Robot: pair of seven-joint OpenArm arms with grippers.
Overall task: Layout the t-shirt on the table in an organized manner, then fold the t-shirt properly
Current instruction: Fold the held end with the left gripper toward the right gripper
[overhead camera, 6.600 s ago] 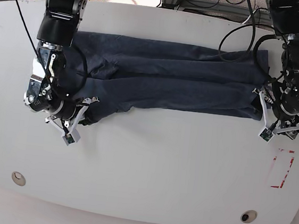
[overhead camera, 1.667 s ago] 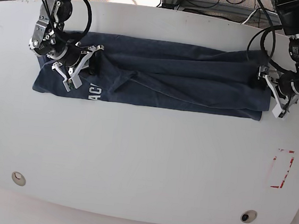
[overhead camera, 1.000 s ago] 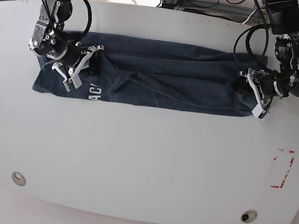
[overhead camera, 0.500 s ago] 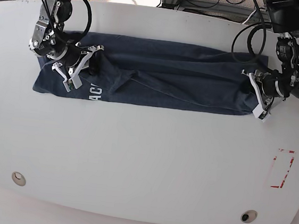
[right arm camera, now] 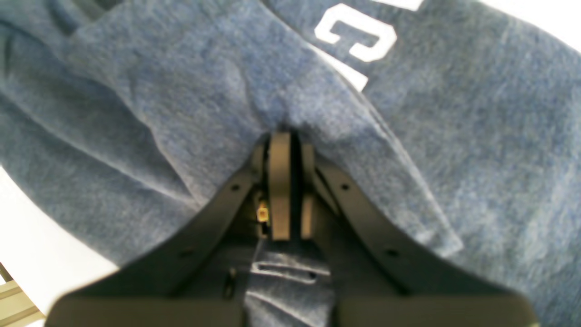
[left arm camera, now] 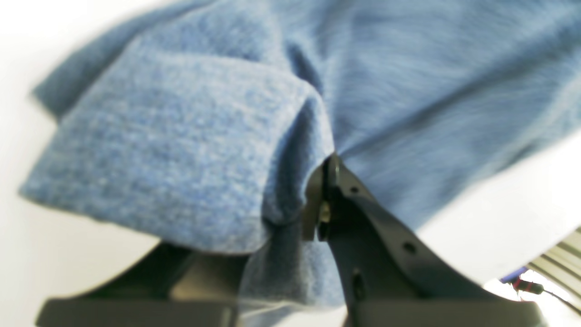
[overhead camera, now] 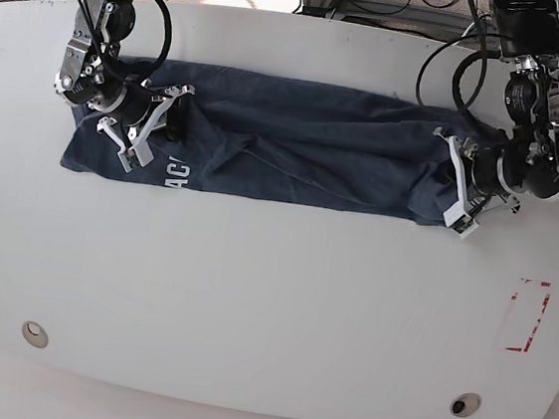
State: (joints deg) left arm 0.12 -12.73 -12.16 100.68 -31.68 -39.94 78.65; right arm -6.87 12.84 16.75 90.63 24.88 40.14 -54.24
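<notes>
The dark navy-blue soft cloth t-shirt (overhead camera: 266, 148) lies as a long band running side to side across the far half of your big white smooth table (overhead camera: 269, 309). You have lots of bare table toward the near edge. Your right gripper (overhead camera: 140, 125) is pinched tight on the cloth by the white letters (overhead camera: 176, 171). Your left gripper (overhead camera: 454, 188) is pinched on the bunched other end.

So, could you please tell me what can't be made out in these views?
- Left wrist view: t-shirt blurred; one finger of the left gripper buried in cloth.
- Right wrist view: white letters cut off at the top edge.
- Base view: right gripper tips sunk in folds.
</notes>
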